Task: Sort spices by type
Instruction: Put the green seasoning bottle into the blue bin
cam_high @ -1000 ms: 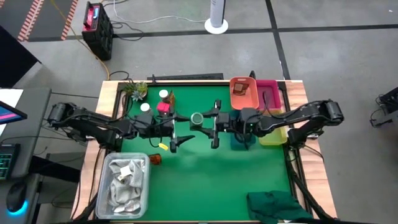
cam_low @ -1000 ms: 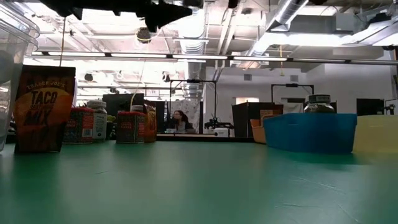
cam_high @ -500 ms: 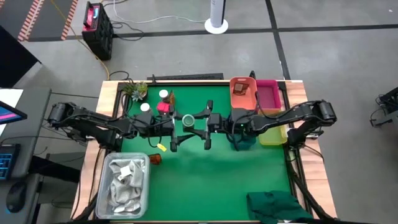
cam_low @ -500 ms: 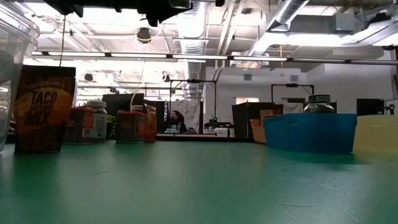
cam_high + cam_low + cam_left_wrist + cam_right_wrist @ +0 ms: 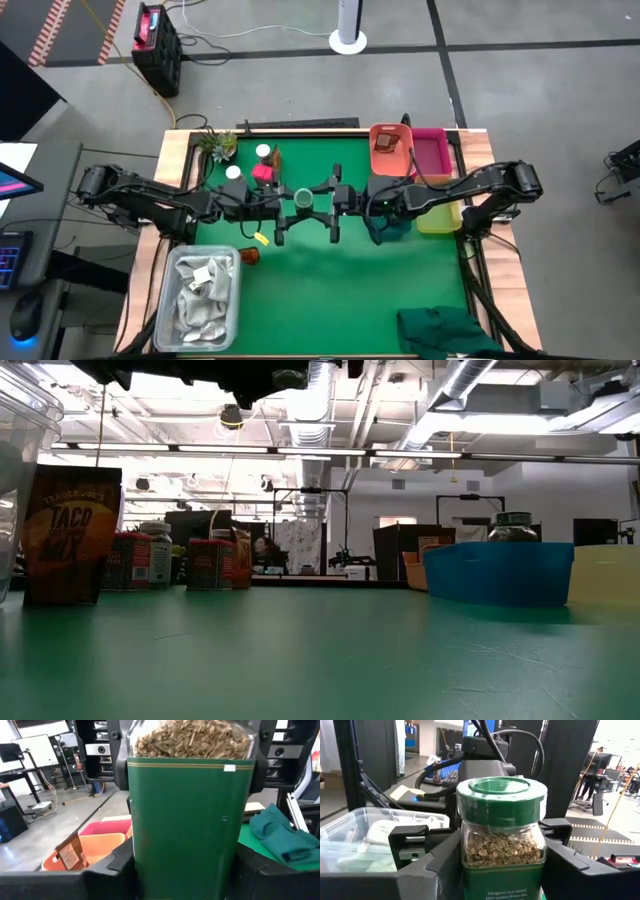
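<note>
A glass jar of dried herbs with a green cap and green label (image 5: 303, 197) hangs in the air over the middle of the table, upright. My left gripper (image 5: 281, 206) meets it from the left and my right gripper (image 5: 334, 203) from the right, only the left one shut on it. The left wrist view shows its label (image 5: 184, 825); the right wrist view shows its cap (image 5: 501, 795). Other spices stand at the far left: a pink-red box (image 5: 262, 172) and two white-capped jars (image 5: 263, 152). An orange-brown taco mix packet stands near the rag bin. My left gripper pinches the jar's labelled body (image 5: 145, 865) between its two fingers, which come in level from the table's left. The jar is upright and lifted clear of the table. My right gripper is letting go of the jar's glass (image 5: 470, 870) part, still between its two fingers. They come in level from the table's right, opposite the left gripper. The jar stands upright in the hold, cap up.
Orange (image 5: 392, 150), pink (image 5: 432, 152), blue (image 5: 390, 224) and yellow (image 5: 440, 216) bins stand at the right. A clear bin of white rags (image 5: 205, 290) sits near left, a green cloth (image 5: 445, 330) near right, a spiky plant (image 5: 218, 145) far left. The taco mix packet (image 5: 72, 535) stands left.
My right gripper has carried the green-capped jar toward the table's left, bringing it between the fingers of my left gripper, which has kept its place. The jar has stayed upright and clear of the table.
</note>
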